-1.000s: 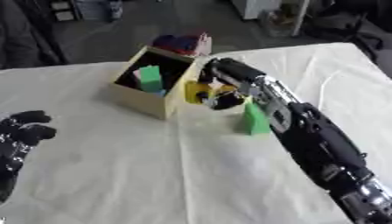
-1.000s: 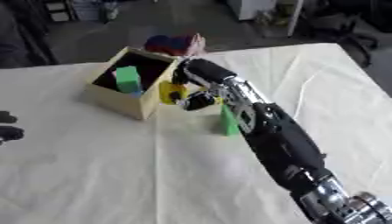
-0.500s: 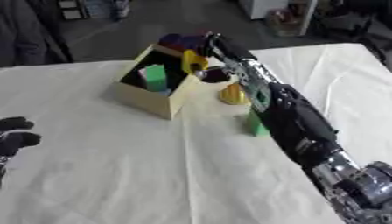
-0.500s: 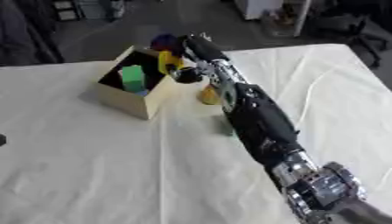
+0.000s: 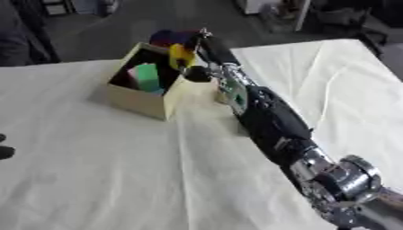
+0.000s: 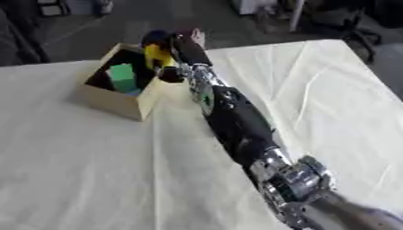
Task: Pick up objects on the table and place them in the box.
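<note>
An open cardboard box (image 5: 140, 102) stands on the white cloth at the upper left. A green block (image 5: 145, 77) lies inside it. My right arm reaches from the lower right up to the box. My right hand (image 5: 203, 54) is over the box's right rim, opening around a yellow object (image 5: 181, 55). A blue and purple thing (image 5: 168, 37) sits at the box's far edge, just behind the hand. Only a dark sliver of my left hand (image 5: 4, 152) shows at the left edge.
The white cloth (image 5: 94, 170) covers the table, with wide bare stretches in front of and left of the box. My arm hides the patch of table to the right of the box. The table's far edge runs just behind the box.
My right hand has carried the yellow object from the box's front right corner up over its rim. The view has shifted too, and my left hand has slid almost out of view.
</note>
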Motion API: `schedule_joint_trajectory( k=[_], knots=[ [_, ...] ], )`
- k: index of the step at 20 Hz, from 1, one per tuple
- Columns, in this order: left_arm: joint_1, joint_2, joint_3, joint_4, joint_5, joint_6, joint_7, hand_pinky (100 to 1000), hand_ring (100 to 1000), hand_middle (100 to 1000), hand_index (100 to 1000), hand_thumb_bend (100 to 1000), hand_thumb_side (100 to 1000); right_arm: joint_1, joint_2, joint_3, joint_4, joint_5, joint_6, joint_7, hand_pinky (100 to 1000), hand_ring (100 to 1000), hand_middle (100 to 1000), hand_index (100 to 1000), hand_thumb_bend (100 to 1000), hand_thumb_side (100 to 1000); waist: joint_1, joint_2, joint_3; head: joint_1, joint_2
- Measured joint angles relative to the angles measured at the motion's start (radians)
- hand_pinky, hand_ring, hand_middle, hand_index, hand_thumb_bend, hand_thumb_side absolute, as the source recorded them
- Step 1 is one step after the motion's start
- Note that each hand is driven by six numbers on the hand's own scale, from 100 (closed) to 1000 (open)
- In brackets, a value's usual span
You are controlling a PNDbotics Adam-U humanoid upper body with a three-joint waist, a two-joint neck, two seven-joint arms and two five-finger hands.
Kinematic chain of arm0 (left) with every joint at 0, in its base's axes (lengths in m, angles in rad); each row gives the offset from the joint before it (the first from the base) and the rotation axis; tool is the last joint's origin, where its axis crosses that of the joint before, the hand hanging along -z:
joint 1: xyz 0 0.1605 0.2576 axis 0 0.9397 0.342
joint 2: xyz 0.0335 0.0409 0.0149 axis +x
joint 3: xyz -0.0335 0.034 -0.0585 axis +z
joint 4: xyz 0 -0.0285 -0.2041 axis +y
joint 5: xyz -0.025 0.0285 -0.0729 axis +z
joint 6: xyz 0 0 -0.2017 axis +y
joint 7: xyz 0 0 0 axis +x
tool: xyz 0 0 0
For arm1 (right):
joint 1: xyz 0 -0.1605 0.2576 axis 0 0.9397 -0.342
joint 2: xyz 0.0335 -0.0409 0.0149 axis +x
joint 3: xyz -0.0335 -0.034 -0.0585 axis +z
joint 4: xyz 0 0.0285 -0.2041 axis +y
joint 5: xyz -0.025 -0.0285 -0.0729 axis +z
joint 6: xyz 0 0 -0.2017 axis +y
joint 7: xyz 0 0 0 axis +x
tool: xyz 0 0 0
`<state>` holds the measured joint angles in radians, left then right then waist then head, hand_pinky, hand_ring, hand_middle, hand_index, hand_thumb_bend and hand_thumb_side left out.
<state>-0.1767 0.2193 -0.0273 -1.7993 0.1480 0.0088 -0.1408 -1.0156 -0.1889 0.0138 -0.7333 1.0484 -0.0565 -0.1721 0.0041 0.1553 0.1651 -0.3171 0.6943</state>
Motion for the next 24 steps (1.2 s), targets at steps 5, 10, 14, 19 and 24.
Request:
schedule_joint_trajectory(
  k=[5,10,14,19,24],
  knots=[
    [0.0,0.0,0.0,0.0,0.0,0.001,-0.001,731,611,635,726,681,552,-0.006,0.0,0.017,-0.004,0.076,-0.018,0.06,763,767,750,877,341,443,-0.006,0.002,0.002,-0.003,0.0],
    [0.0,0.0,0.0,0.0,0.0,0.001,-0.001,733,612,635,729,686,552,-0.008,0.001,0.025,-0.022,0.176,-0.036,0.148,779,786,772,926,396,498,-0.008,0.002,0.002,-0.007,-0.001],
    [0.0,0.0,0.0,0.0,-0.002,0.001,-0.002,735,612,635,729,688,553,-0.008,-0.004,0.024,-0.056,0.163,-0.047,0.184,778,785,775,930,321,441,-0.018,0.002,-0.01,-0.005,-0.001],
    [0.003,0.0,0.007,0.001,-0.008,0.0,-0.002,733,610,632,727,697,552,0.001,-0.068,0.024,-0.1,0.04,-0.05,0.311,795,809,806,944,270,423,-0.028,0.001,-0.036,0.008,-0.001],
    [0.009,0.0,0.011,0.006,-0.013,-0.001,0.002,733,609,626,726,702,552,0.025,-0.129,0.002,-0.09,-0.018,-0.018,0.483,820,842,841,956,284,437,-0.029,-0.001,-0.052,0.018,-0.001]
  ],
)
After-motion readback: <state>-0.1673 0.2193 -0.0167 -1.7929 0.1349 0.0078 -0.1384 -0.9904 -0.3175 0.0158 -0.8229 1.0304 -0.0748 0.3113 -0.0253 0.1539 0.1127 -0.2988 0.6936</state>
